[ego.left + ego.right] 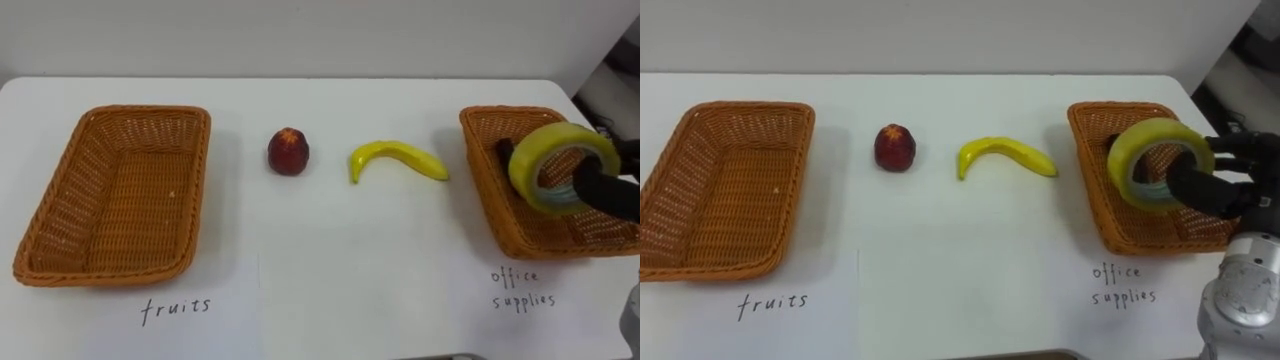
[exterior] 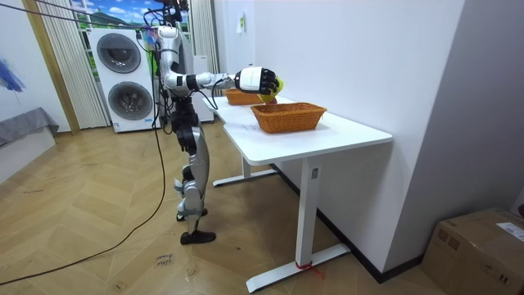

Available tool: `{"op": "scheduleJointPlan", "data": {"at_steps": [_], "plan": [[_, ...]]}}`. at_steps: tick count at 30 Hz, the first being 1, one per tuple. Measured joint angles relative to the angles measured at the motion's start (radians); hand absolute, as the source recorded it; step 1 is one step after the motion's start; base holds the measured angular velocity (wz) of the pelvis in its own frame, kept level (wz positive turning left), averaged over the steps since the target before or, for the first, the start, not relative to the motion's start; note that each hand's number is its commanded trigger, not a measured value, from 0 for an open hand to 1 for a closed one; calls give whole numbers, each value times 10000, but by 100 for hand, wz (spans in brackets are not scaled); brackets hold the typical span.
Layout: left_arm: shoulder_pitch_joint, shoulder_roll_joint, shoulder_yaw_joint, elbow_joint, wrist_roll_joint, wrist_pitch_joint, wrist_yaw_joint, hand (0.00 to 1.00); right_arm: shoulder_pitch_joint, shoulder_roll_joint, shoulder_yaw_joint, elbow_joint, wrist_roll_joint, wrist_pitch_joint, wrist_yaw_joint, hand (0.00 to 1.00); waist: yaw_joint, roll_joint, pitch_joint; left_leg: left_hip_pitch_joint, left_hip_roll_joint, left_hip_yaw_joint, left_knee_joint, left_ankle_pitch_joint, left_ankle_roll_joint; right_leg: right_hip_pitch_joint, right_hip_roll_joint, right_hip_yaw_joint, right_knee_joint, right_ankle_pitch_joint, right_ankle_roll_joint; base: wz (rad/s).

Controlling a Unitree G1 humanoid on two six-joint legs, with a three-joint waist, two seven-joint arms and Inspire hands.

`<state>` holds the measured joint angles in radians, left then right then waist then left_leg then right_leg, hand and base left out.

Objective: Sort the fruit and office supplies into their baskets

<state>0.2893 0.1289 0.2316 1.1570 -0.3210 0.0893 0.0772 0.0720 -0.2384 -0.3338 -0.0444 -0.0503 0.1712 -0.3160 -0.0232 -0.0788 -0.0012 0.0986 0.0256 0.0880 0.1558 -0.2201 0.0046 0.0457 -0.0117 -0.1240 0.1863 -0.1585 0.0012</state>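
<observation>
My right hand (image 1: 1220, 180) hangs over the right wicker basket (image 1: 1102, 200), its dark fingers curled through a yellow roll of tape (image 1: 1155, 150) held tilted above the basket's inside; the same hand (image 1: 610, 185) and tape roll (image 1: 555, 160) appear in the left eye view. On the white table a yellow banana (image 1: 397, 158) lies left of that basket. Further left sits a red apple (image 1: 288, 151). The left wicker basket (image 1: 120, 190) holds nothing and has "fruits" written before it. In the room view my right hand (image 2: 256, 79) reaches over the table.
Handwritten labels mark the table in front of each basket. The table's far edge meets a white wall. In the room view I stand at the table's long side, with washing machines (image 2: 124, 78) behind me and a cardboard box (image 2: 479, 250) on the floor.
</observation>
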Motion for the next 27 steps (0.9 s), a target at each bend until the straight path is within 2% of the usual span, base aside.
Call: {"op": "scheduleJointPlan", "data": {"at_steps": [16,27], "plan": [[43,34,6,-3,11,-3,-67,0,47,-1,-3,-19,-293,27,-2,0,9,-29,-30,8,4,100,-4,0,0,-35,10,106,14,0,0,-1],[75,35,7,-33,23,-5,-78,0,48,0,-6,-18,-294,19,-3,0,8,-2,7,154,4,100,-61,-2,1,81,13,106,8,-2,3,0]]}}
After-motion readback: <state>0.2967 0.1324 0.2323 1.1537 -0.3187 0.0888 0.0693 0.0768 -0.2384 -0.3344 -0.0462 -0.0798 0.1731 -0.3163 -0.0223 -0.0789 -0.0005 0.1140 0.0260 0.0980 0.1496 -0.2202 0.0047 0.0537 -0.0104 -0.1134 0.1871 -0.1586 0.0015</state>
